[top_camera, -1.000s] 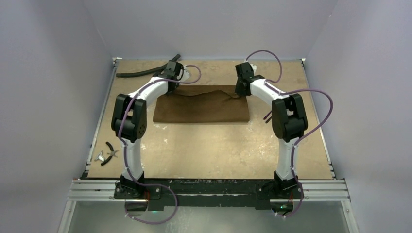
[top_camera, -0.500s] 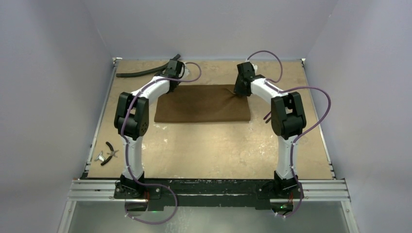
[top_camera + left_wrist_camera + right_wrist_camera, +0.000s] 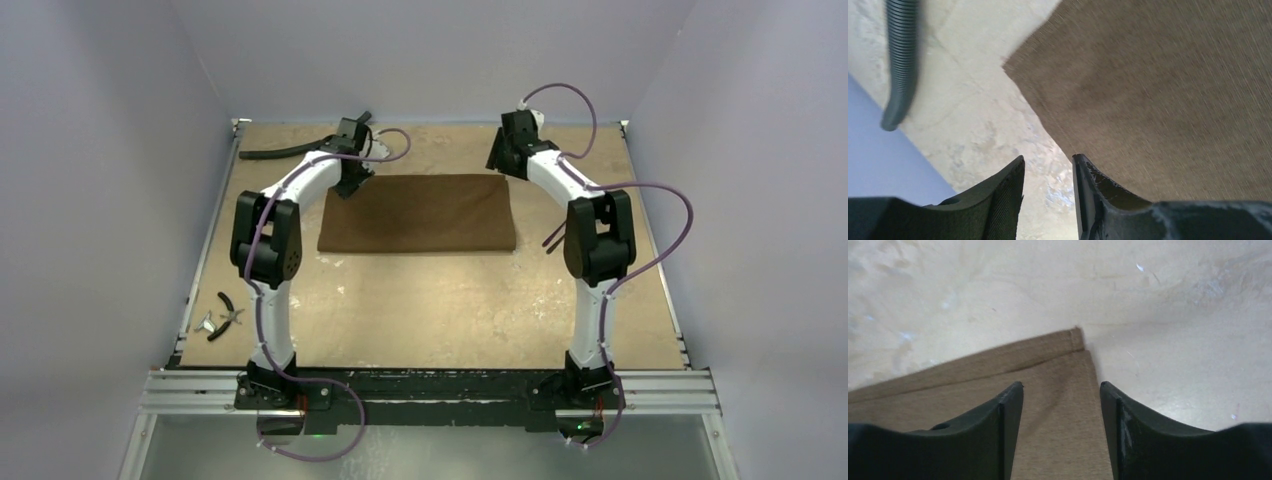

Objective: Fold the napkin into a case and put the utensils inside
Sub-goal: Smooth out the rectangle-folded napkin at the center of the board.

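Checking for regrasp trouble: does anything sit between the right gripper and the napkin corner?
Nothing visible does. The right gripper hangs open just above the napkin's far right corner, with only air between.

The napkin was matte, woven brown cloth; the table looked worn, mottled board; the hose ribbed plastic.
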### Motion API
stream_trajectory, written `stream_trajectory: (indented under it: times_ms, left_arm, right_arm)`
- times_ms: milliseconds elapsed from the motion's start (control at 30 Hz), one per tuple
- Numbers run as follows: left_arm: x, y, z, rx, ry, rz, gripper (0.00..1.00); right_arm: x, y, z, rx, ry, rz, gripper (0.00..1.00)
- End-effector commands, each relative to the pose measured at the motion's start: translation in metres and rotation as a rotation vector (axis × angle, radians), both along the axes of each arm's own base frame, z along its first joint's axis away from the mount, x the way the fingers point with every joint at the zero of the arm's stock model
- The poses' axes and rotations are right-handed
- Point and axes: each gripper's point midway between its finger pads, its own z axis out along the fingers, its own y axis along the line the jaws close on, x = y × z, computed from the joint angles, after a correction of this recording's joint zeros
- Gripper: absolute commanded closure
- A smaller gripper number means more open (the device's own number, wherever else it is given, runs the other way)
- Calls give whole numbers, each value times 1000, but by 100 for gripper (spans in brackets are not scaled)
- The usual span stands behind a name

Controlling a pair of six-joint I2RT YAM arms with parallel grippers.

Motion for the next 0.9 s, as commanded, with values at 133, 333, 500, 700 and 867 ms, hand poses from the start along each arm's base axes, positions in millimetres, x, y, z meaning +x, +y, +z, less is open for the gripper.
stream_trajectory:
  times_ms: [133,333,500,700,867]
  left_arm:
    - [-46,-21,6,-213,100,-68,68]
    - [-45,2,-22,-81,114,-32,86]
    - [-51,23,-41,11,99,-3,94]
    - [-55,38,-46,34,93,41,97]
    - [-45,40,-22,-29,2,95,97]
  right_arm:
    - [-20,19,-14,99,16,105,73]
    - [-12,26,-41,97,88,148,86]
    - [-4,23,-42,81,69,146,87]
    - [3,23,-62,70,98,151,86]
    - [6,30,-61,105,95,162,85]
